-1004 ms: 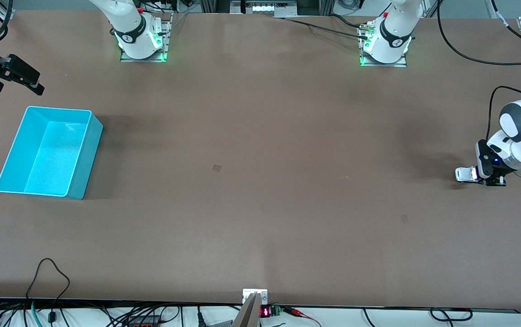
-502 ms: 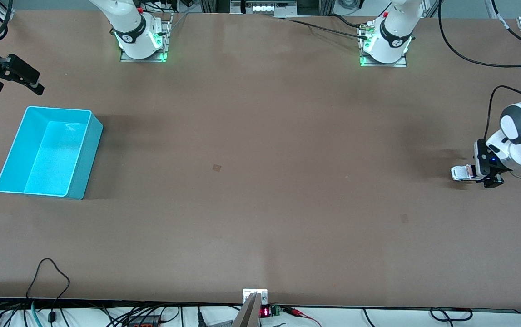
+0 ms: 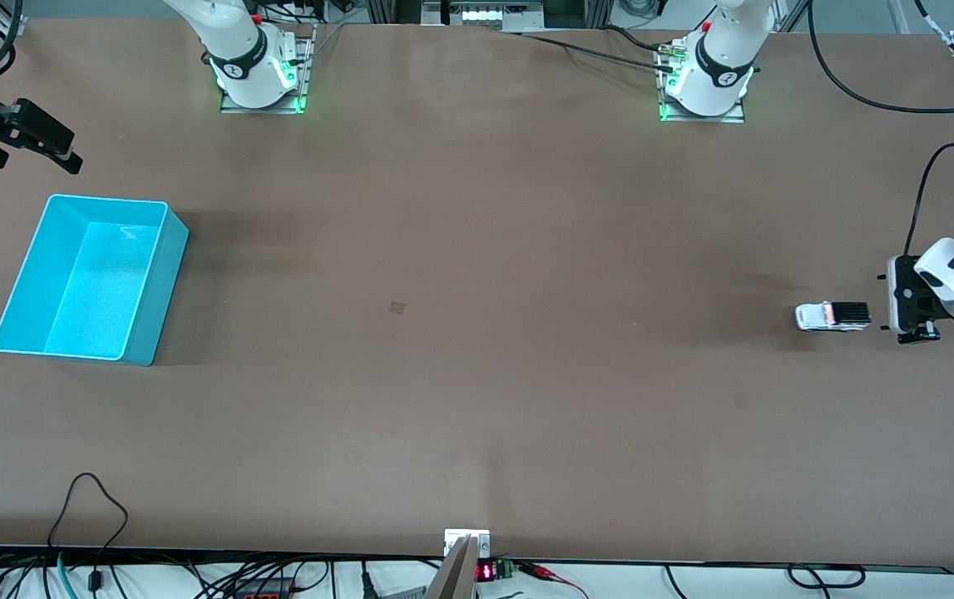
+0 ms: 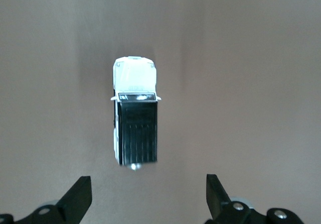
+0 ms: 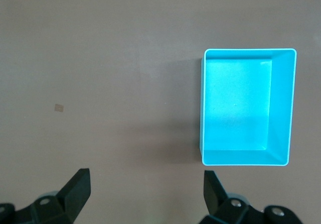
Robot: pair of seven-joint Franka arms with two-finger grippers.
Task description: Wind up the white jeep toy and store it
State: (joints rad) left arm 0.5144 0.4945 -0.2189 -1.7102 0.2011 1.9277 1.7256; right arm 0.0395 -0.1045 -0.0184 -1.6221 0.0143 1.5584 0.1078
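Observation:
The white jeep toy (image 3: 832, 316), with its black roof panel, stands free on the brown table near the left arm's end. It also shows in the left wrist view (image 4: 135, 113), pointing away from the fingers. My left gripper (image 3: 910, 314) is open and empty just beside the jeep's rear, low over the table; its dark fingertips (image 4: 79, 195) stand wide apart around bare table. My right gripper (image 3: 61, 154) is open and empty, up over the table edge by the cyan bin (image 3: 156, 308).
The cyan bin is empty and stands at the right arm's end; the right wrist view shows its rim (image 5: 246, 157). A small tan mark (image 3: 396, 307) lies mid-table. Cables run along the table's near edge (image 3: 90, 499).
My left gripper has opened and let go of the jeep, then drawn back toward the left arm's end. The jeep has moved along the table toward the middle. The right arm has not moved.

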